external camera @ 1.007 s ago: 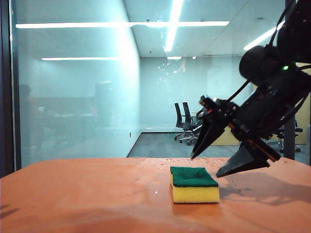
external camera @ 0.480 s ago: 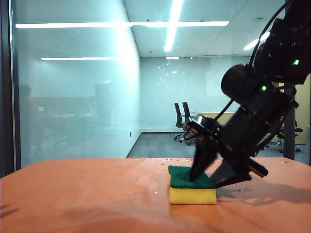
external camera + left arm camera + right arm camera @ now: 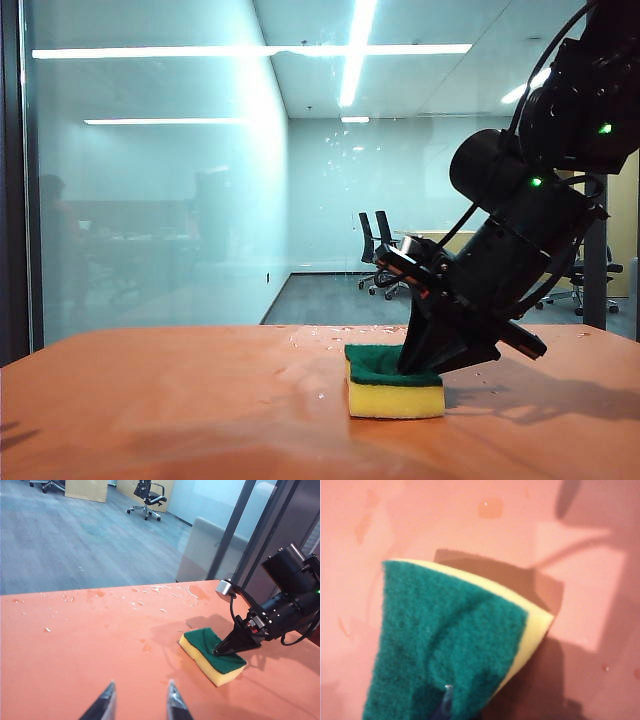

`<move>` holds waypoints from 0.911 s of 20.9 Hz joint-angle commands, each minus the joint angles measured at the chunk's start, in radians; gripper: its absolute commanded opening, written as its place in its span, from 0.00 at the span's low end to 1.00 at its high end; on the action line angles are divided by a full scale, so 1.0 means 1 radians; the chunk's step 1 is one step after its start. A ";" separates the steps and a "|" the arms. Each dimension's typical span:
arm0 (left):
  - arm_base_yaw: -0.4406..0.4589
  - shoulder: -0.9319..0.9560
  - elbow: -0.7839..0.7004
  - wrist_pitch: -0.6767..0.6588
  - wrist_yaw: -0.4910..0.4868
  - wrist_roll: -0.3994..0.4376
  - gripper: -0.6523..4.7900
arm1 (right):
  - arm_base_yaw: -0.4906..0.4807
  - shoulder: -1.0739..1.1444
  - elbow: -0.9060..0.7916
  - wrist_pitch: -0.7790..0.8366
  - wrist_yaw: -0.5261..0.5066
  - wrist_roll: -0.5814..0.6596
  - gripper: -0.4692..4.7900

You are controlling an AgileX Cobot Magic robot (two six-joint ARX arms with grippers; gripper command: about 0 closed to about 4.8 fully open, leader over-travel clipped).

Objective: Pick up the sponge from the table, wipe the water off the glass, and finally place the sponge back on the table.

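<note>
On table [image 3: 180,400]: sponge [image 3: 395,385] in R tool [image 3: 440,352].

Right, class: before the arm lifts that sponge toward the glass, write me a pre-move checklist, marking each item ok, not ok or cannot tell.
1. Right gripper shut on the sponge: ok, jaws pinched into its green face.
2. Grip firm enough for a lift: cannot tell.
3. Sponge on the table: ok, not yet raised.
4. Left gripper out of the way: ok, open, apart from the sponge.
5. Water on the glass: ok, droplets visible.
</note>
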 commanded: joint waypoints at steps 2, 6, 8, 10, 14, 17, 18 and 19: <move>0.000 0.000 0.003 0.010 0.005 0.001 0.36 | 0.000 -0.005 -0.001 0.071 0.045 -0.026 0.07; 0.000 0.000 0.003 0.010 0.005 0.001 0.36 | -0.002 -0.057 -0.001 0.099 0.111 -0.068 0.07; 0.000 0.000 0.003 0.010 0.005 0.001 0.36 | -0.002 -0.093 0.000 0.116 0.122 -0.096 0.07; 0.000 0.000 0.003 0.010 0.005 0.001 0.36 | -0.002 -0.121 0.000 0.153 0.137 -0.101 0.07; 0.000 0.000 0.003 0.010 0.003 0.001 0.36 | -0.004 -0.128 0.000 0.286 0.153 -0.101 0.07; 0.000 0.000 0.003 0.013 0.002 0.001 0.36 | -0.008 -0.128 0.001 0.364 0.187 -0.116 0.07; 0.000 0.000 0.003 0.013 0.002 0.002 0.36 | -0.011 -0.128 0.001 0.388 0.192 -0.126 0.07; 0.000 0.000 0.003 0.014 0.002 0.002 0.36 | -0.016 -0.128 0.002 0.411 0.200 -0.127 0.07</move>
